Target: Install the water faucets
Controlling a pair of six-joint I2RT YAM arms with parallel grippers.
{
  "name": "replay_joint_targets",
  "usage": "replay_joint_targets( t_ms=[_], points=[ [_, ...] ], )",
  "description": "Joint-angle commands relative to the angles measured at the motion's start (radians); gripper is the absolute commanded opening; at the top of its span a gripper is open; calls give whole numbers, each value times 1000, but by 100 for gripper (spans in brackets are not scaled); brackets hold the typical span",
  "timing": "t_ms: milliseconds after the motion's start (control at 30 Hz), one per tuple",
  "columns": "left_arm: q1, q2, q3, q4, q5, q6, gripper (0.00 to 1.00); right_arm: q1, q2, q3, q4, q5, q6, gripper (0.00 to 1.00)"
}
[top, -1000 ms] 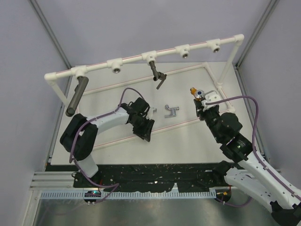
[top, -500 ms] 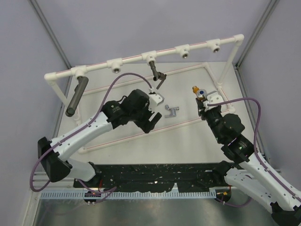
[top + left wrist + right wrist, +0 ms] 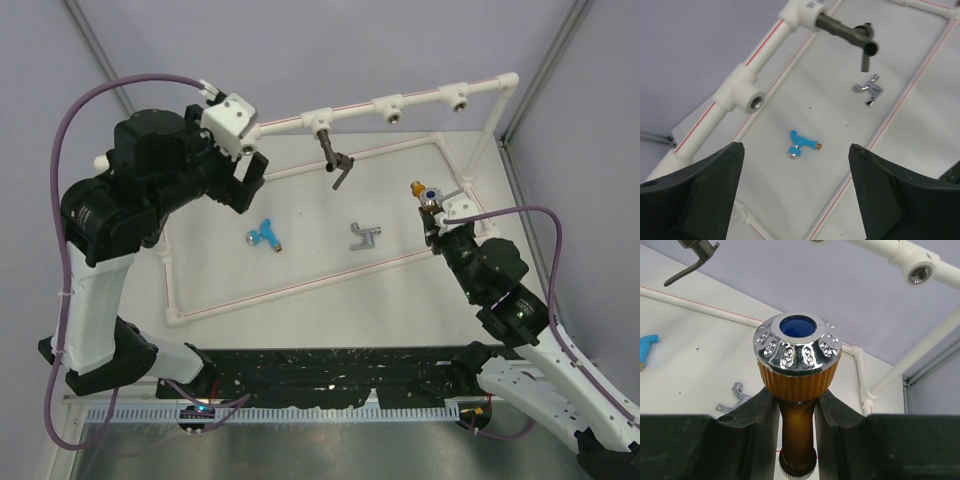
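Fingers (image 3: pixel 700 185) spread wide; blue faucet (image 3: pixel 801 145) on table (image 3: pixel 840 130) between them; silver faucet (image 3: pixel 868 90) farther off.

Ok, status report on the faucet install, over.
Left gripper open, empty, high by the white pipe. Right gripper shut on orange-gold faucet. Blue faucet and silver faucet loose on table. Nothing seen in the way.

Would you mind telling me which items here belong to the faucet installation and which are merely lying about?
Job: orange-gold faucet, held in the right fingers; blue faucet; silver faucet; white pipe with open sockets.
Not the job: dark lever tap, already on the pipe; low white tube frame.
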Motion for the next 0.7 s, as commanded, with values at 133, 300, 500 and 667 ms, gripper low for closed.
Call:
replay_joint_targets(
  t_ms=[133,300,500,667],
  points=[
    [333,35,8,-53,0,75,87,-2,11,71,-5,-84,-6,5],
    [456,0,-116,117,98,158,88,-2,5,50,11,-164,9,5],
    [704,12,-134,180,408,118,86,-2,13,63,5,-191,3,5],
    [894,-50,-275,367,664,-31,86,-2,43,92,2,-147,6,5]
  ],
)
